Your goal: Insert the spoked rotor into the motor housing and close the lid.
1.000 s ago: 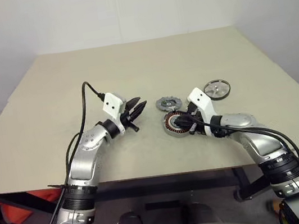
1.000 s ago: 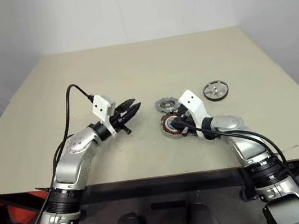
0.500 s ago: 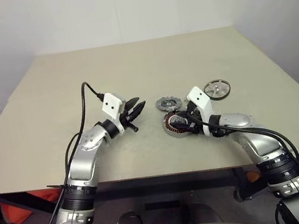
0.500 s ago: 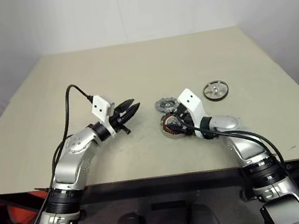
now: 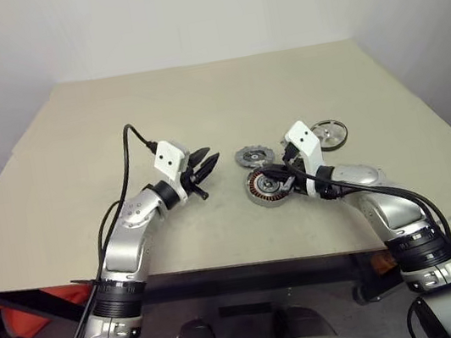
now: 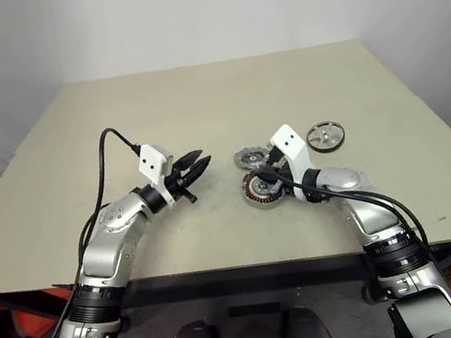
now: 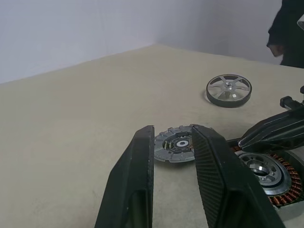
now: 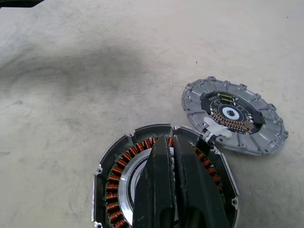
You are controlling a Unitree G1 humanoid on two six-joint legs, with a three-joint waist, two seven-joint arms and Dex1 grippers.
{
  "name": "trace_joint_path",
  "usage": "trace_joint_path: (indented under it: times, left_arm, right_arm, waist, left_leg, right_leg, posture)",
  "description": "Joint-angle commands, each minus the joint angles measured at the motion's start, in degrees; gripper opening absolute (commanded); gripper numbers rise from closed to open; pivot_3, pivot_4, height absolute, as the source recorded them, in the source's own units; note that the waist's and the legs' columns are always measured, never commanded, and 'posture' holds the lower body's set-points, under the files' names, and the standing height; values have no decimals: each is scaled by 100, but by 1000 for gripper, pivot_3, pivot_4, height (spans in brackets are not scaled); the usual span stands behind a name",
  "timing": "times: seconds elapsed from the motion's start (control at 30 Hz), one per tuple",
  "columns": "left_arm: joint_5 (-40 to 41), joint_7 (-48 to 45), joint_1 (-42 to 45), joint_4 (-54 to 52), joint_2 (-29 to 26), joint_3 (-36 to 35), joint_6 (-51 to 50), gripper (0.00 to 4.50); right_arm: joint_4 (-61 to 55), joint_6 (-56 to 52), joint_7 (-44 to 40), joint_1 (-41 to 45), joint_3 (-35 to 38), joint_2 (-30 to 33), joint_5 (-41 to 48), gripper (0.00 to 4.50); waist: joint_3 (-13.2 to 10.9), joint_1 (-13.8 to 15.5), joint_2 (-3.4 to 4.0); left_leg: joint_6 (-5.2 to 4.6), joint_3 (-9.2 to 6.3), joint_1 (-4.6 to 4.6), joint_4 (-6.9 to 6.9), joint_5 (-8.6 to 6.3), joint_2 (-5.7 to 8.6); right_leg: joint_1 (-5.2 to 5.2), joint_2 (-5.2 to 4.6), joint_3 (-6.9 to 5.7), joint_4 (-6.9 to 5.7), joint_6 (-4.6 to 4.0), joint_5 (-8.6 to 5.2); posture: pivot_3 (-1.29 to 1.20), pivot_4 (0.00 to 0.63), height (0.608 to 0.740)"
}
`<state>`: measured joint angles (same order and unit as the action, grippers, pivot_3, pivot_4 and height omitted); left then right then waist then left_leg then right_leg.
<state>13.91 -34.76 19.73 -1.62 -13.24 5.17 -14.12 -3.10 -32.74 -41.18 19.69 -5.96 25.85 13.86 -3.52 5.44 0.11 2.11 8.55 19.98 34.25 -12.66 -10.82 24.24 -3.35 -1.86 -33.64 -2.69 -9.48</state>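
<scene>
— Motor housing position? Left to right, please.
— My left gripper hovers empty, fingers slightly apart. Housing lies mid-table; my right gripper, pressed together, sits over its windings. Lid just behind; spoked rotor farthest right.

Motor housing on table; lid just behind; spoked rotor right.
</scene>
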Motion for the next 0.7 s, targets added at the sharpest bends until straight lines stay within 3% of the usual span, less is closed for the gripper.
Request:
trace_joint_path:
  times: [0.03, 0.37, 0.7]
  left_arm:
    - [2, 0, 30, -180, -36, -19, 100, 1324]
    - [-9, 10, -18, -243, -85, -40, 85, 1324]
    - [-27, 16, -35, -221, -81, -14, 105, 1324]
  right_arm:
    - [-54, 158, -6, 121, 91, 36, 10, 85]
    - [137, 189, -67, -208, -221, -4, -166, 85]
    - [217, 286, -13, -1, 50, -34, -22, 85]
  waist:
    - [0, 0, 0]
    - [0, -5, 0]
    - [1, -4, -1]
  left_leg:
    - [0, 0, 0, 0, 0, 0]
    - [0, 0, 1, 0, 0, 0]
    - [7, 0, -5, 2, 4, 1]
  right_leg:
    - [0, 0, 0, 0, 0, 0]
    - [0, 0, -1, 0, 0, 0]
    - [-3, 0, 2, -2, 0, 0]
  posture:
    - [0, 0, 740]
    - [0, 0, 740]
    - [0, 0, 740]
